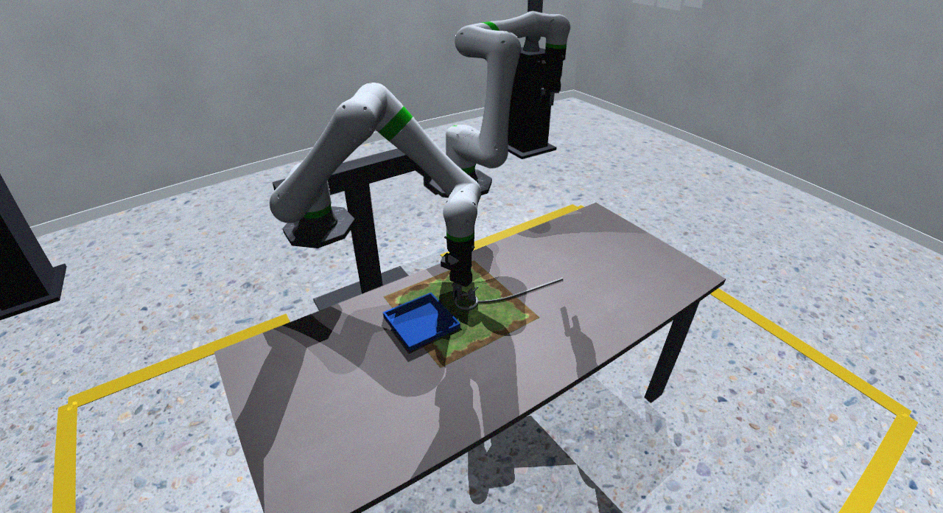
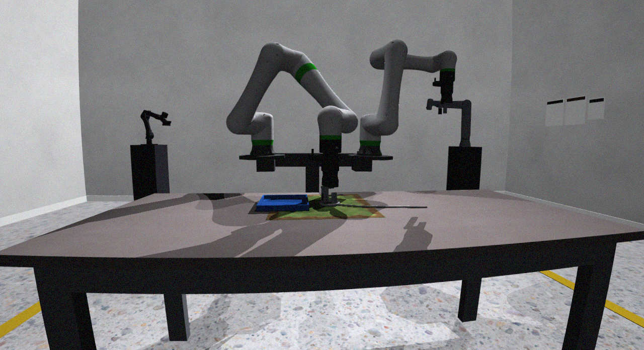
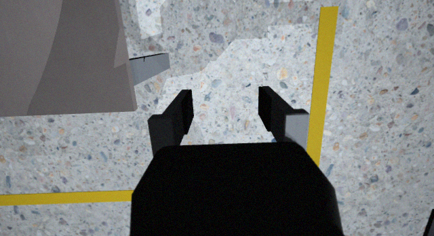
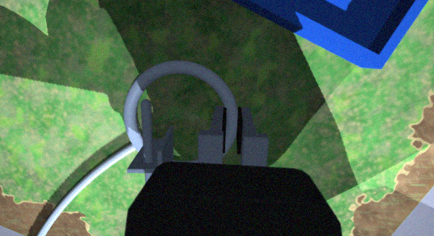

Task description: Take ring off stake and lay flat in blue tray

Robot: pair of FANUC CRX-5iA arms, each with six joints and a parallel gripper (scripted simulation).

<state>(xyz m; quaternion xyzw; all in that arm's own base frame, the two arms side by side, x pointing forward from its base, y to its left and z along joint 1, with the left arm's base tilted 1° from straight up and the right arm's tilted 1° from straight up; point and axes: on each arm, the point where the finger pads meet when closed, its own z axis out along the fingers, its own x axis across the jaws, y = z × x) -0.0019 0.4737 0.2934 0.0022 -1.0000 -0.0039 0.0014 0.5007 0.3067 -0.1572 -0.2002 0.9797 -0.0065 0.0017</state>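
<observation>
The grey ring point(image 4: 181, 67) point(image 2: 330, 205) lies low over the green patterned mat point(image 1: 514, 315) point(image 4: 68, 104). The thin upright stake point(image 4: 146, 127) stands inside the ring near its left side in the right wrist view. My right gripper point(image 4: 231, 121) points down and is shut on the ring's right side, one finger inside the loop and one outside. The blue tray point(image 1: 435, 337) point(image 2: 283, 208) point(image 4: 339, 49) stands beside the ring, with nothing visible in it. My left gripper point(image 3: 225, 102) point(image 2: 442, 110) is open and empty, high up and far from the ring.
A thin pale rod point(image 4: 81, 185) point(image 1: 527, 290) point(image 2: 396, 207) runs from beside the ring across the mat onto the table point(image 1: 626, 266) point(image 2: 495, 222). The tray partly overlaps the mat's edge. Shadows of the arms fall across the mat and tray.
</observation>
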